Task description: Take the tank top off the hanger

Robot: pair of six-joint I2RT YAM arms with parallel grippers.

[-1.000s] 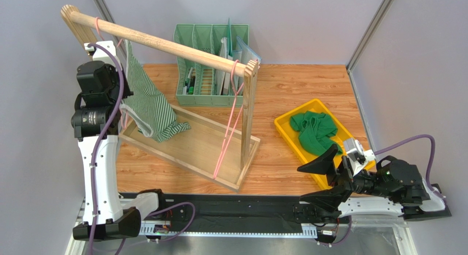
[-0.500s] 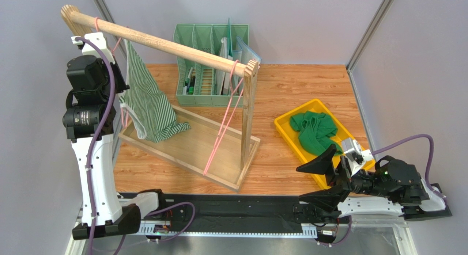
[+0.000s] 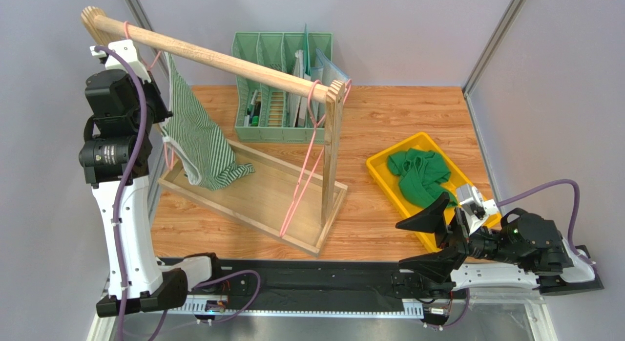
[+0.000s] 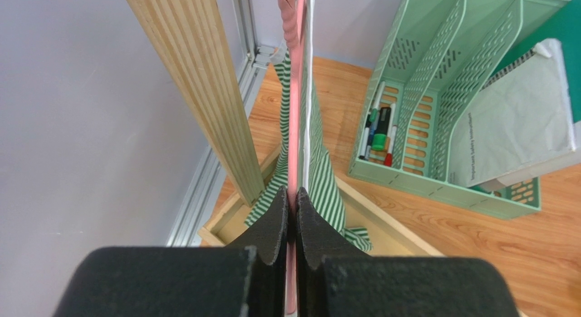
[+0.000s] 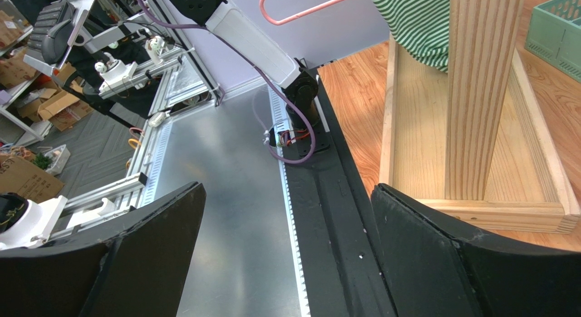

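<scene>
The wooden table (image 3: 389, 121) carries a wooden clothes rack (image 3: 220, 60), its round rail running from the far left down to a post near the middle, over a shallow plank base. Behind the rack stands a green file organizer (image 3: 282, 84) with papers and pens in its slots. To the right lies a yellow tray (image 3: 381, 169) with a crumpled green cloth (image 3: 419, 176) in it.

The tank top (image 3: 198, 143) (green and white stripes) hangs at the left end of the rack, just beside the raised left arm, its lower hem draped into the base. It sits on a pink hanger (image 4: 293, 92); whether the hook is over the rail is hard to tell, as the arm hides it. A second pink hanger (image 3: 304, 172), bare, hangs at the rail's right end.

The left gripper (image 4: 292, 194) is clamped on the pink hanger's edge, striped cloth touching one finger. The right gripper (image 3: 401, 246) is held high above the table's near edge, fingers spread wide and holding nothing.
</scene>
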